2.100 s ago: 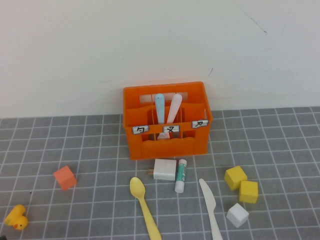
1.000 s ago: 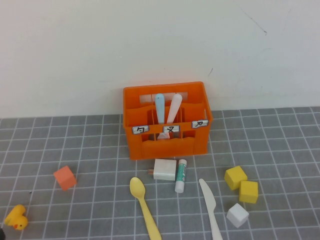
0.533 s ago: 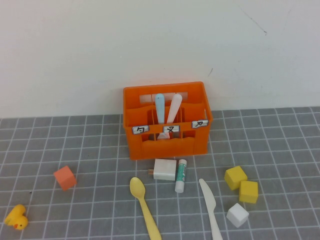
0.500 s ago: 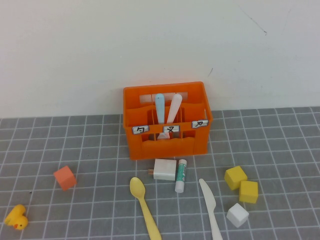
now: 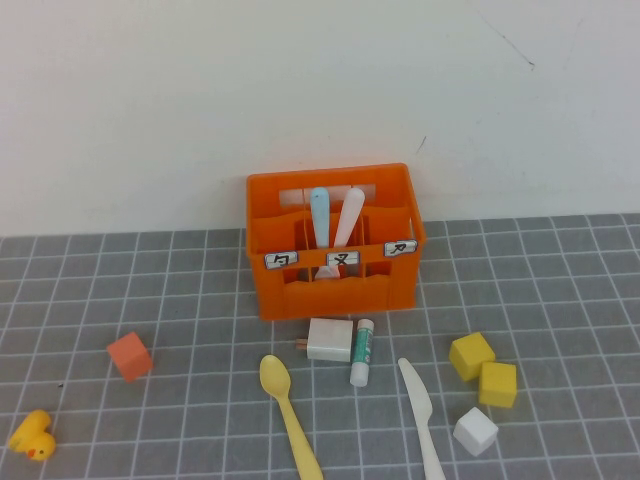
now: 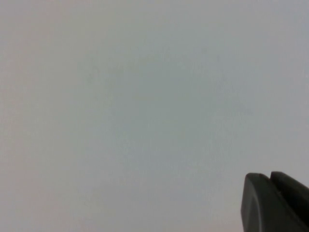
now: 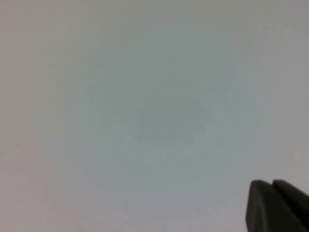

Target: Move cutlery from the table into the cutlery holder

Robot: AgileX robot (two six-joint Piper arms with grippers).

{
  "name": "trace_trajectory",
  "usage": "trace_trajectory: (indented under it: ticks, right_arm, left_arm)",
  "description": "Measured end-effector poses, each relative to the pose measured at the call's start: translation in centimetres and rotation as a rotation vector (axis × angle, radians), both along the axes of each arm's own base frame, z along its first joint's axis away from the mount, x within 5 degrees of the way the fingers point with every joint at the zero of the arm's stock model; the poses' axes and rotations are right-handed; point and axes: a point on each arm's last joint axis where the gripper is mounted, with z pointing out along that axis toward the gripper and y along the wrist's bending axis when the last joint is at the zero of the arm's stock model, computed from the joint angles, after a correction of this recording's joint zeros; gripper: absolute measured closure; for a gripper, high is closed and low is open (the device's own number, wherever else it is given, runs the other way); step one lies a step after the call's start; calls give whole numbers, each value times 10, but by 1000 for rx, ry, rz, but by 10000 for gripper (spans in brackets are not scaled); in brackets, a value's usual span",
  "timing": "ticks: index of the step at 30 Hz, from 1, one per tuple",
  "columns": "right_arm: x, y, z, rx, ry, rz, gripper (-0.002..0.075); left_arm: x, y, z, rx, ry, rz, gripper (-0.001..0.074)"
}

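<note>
Nearest, in front of the orange cutlery holder (image 5: 335, 248): yellow spoon (image 5: 286, 413) and white knife (image 5: 421, 420), flat on the table (image 5: 180, 290). Left gripper (image 6: 271, 194) and right gripper (image 7: 273, 200) pressed together, off the table, facing blank wall. Best approached from above, pinching mid-handle. Unchanged from the earlier frames.

White-and-green tube (image 5: 362, 350) lies mid-tabletop w/ a white block (image 5: 329, 339) touching it; two yellow cubes (image 5: 484, 370) and a white cube (image 5: 475, 430) twd right edge; orange cube (image 5: 130, 355) and yellow duck (image 5: 32, 435) twd left edge.
</note>
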Motion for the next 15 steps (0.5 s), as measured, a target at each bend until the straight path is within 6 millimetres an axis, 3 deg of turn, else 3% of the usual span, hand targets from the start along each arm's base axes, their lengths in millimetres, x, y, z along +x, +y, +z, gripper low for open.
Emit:
trace_trajectory:
  ticks: [4, 8, 11, 15]
  right_arm:
    - [-14, 0, 41, 33, 93, 15, 729]
    - [-20, 0, 69, 83, 313, 27, 729]
    - [-17, 0, 70, 96, 472, 21, 729]
    - [-10, 0, 54, 116, 666, 22, 729]
  left_arm:
    - [-5, -2, 24, 25, 200, -27, 735]
    - [1, -4, 29, 47, 395, -44, 735]
    - [8, -6, 15, 83, 560, -51, 735]
    - [16, -7, -11, 106, 703, -64, 735]
